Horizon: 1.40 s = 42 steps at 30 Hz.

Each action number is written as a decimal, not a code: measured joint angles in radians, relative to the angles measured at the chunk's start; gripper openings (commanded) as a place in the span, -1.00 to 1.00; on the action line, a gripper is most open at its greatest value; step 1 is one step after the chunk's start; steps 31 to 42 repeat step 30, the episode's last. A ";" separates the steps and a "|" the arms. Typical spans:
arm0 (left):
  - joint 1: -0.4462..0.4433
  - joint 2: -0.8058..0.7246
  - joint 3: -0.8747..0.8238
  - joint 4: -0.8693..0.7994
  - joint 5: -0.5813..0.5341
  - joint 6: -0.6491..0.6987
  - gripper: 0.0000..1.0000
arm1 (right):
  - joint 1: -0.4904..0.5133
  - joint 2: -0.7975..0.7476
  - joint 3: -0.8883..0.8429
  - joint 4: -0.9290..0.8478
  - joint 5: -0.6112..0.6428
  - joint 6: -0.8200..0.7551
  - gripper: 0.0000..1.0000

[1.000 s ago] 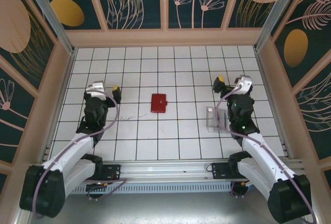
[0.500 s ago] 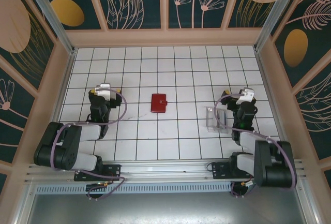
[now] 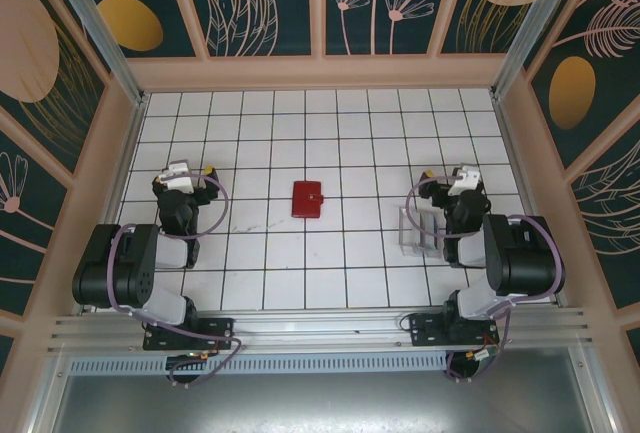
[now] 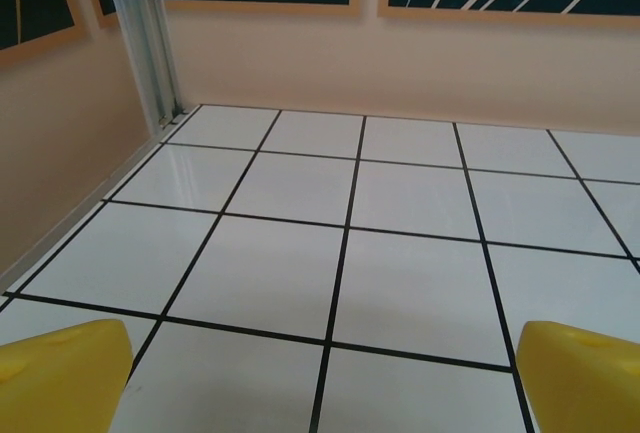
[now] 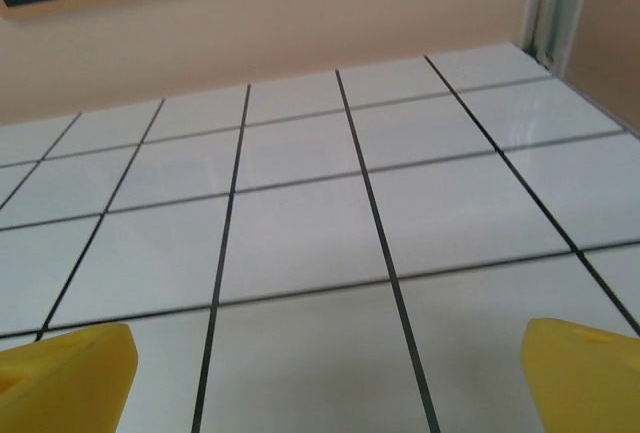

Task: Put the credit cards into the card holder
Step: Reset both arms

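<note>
Credit cards: you can't make them out cleanly from overhead. The likeliest spot is the clear slotted tray [image 3: 418, 233], nearest to you on the right side, where pale shapes sit inside it. They're too small to confirm as cards.

- Handling, my read: they're thin, stiff, light and slick. If they stand on edge in the slots, pinch across the faces at the exposed top edge and lift straight up. Grip lightly, because hard pressure will shoot one out sideways.
- The right gripper [image 3: 447, 179] is just beyond the tray, beside it rather than over it. Its jaws are spread wide, and there's only bare tile between the yellow fingertips [image 5: 62, 373], so it's carrying nothing.
- The card holder [image 3: 307, 199] is red and lies flat mid-table, well apart from both arms. It looks folded shut, with the clasp tab on its right edge.
- It's probably light enough to skate on the glossy tile, so pin it with one arm while the other opens or feeds it.
- The left gripper [image 3: 192, 170] is on the left side, level with the holder but well clear of it. Its jaws are also wide, with the fingertips [image 4: 60, 378] over empty tile, and it's holding nothing.
</note>
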<state>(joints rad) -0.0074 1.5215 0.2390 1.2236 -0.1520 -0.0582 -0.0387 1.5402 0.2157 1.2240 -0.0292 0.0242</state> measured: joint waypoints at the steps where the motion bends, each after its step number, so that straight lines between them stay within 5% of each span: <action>1: 0.000 0.000 0.000 0.002 0.003 0.000 0.98 | -0.001 0.000 0.007 0.000 -0.002 0.000 0.98; 42: 0.000 0.000 0.000 0.007 0.013 -0.003 0.98 | -0.001 0.000 0.013 -0.002 -0.006 0.000 0.98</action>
